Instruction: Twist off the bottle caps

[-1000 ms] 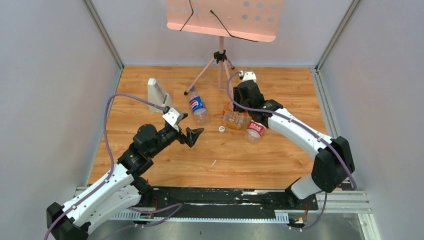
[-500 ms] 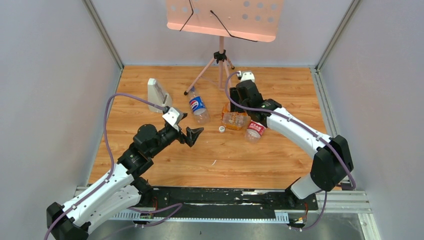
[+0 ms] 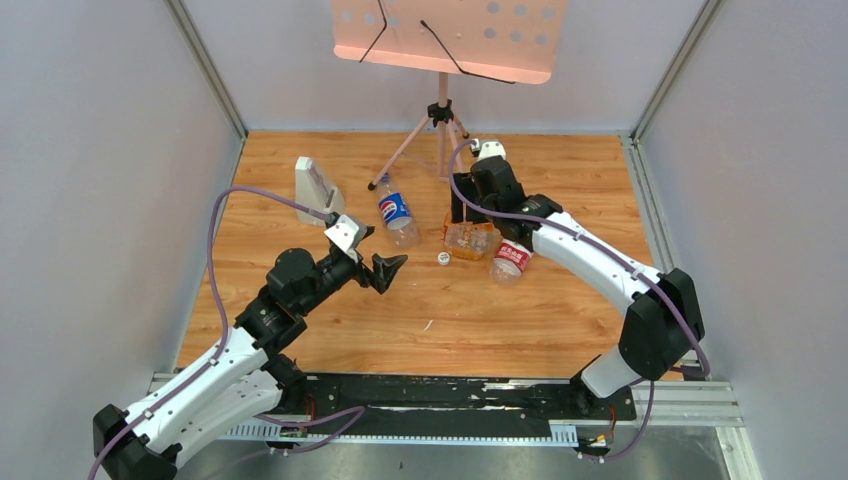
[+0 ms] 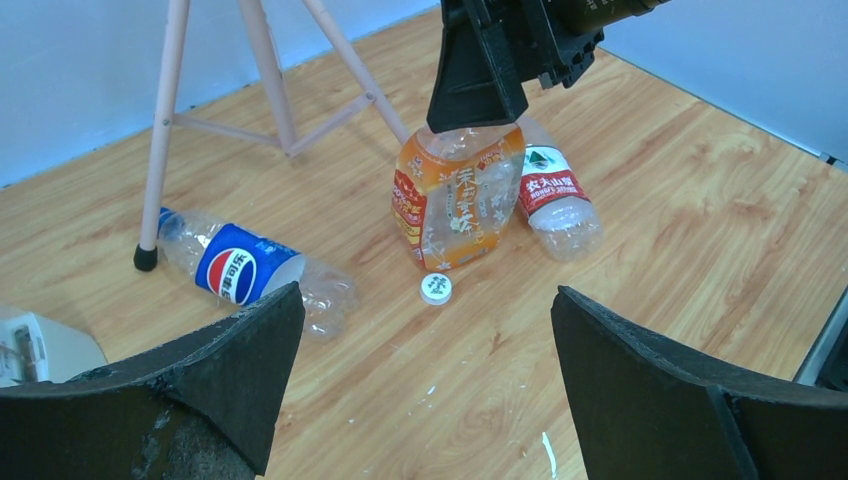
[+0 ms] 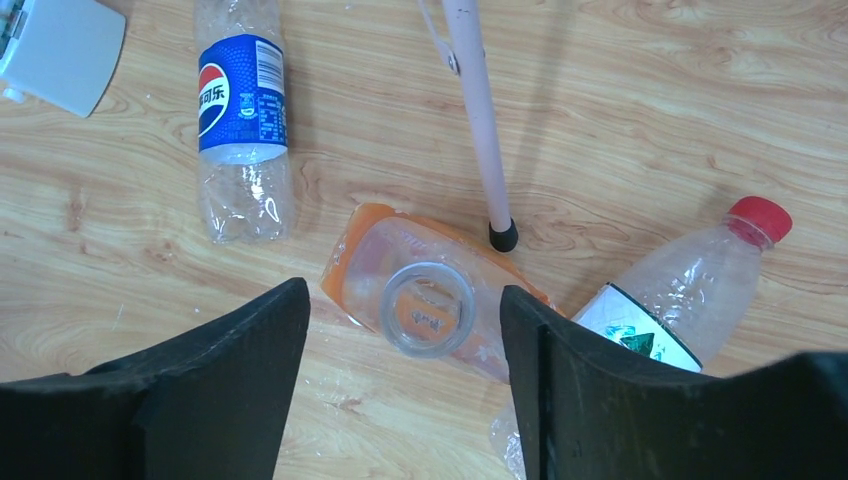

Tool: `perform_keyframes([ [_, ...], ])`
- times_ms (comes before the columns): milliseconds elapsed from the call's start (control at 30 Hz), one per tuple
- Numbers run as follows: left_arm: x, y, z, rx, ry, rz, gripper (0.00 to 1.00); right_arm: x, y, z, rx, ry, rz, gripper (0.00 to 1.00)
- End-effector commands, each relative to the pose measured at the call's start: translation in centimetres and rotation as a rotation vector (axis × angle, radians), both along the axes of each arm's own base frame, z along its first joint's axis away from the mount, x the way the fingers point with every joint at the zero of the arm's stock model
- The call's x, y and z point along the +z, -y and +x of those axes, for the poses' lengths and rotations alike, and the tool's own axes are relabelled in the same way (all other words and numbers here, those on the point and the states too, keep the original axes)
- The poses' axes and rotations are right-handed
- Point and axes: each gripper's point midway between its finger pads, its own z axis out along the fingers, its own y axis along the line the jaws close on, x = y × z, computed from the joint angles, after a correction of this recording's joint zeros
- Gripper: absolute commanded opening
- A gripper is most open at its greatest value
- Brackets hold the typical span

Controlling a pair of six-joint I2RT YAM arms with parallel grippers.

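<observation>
- Top external: the left gripper point(image 3: 388, 268) hovers over the wooden table point(image 3: 560, 330) with its jaws wide and nothing between them, pointing toward the 3 bottles. The right gripper point(image 3: 463, 215) hangs right above the squat orange bottle point(image 3: 470, 240), which stands near the middle of the table. The Pepsi bottle point(image 3: 397, 214) lies to its left and the red-labelled bottle point(image 3: 510, 260) lies just beside it on the right. A white cap point(image 3: 442, 258) lies loose on the wood, just in front of the orange bottle. A grey block point(image 3: 315, 188) stands at the far left and a music stand point(image 3: 441, 110) at the back.
- Left wrist: its 2 fingers point(image 4: 200, 400) sit far apart at the bottom edge, holding nothing. Beyond them lies the white cap, then the orange bottle, upright, with a finger of the right gripper at its top.
- Right wrist: the jaws stand apart on either side of the orange bottle's open, capless mouth, touching nothing. The red cap point(image 5: 759, 219) sits on the red-labelled bottle. The Pepsi bottle's neck is cut off by the frame, so its cap cannot be seen.
</observation>
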Motion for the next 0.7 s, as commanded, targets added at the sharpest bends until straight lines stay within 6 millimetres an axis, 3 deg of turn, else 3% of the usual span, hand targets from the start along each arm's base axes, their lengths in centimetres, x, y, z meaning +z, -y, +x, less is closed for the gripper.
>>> perform_keyframes([
  [0, 0.9, -0.1, 0.0, 0.012, 0.018, -0.032, 1.00, 3.9, -1.0, 0.0, 0.027, 0.064, 0.076, 0.73],
  [200, 1.0, -0.4, 0.2, 0.033, 0.017, -0.042, 1.00, 6.4, -0.6, -1.4, 0.042, 0.101, 0.138, 0.76],
  [367, 1.0, -0.7, 0.5, 0.063, 0.005, -0.056, 1.00, 9.6, 1.4, -2.5, -0.004, 0.196, 0.178, 0.77],
  [533, 1.2, -0.9, 0.6, 0.086, -0.024, -0.091, 1.00, 10.4, 6.1, -2.3, -0.164, 0.280, 0.214, 0.84],
  [667, 1.0, -1.4, 0.8, 0.120, -0.048, -0.097, 1.00, 7.4, 11.5, -1.2, -0.297, 0.180, 0.388, 0.85],
])
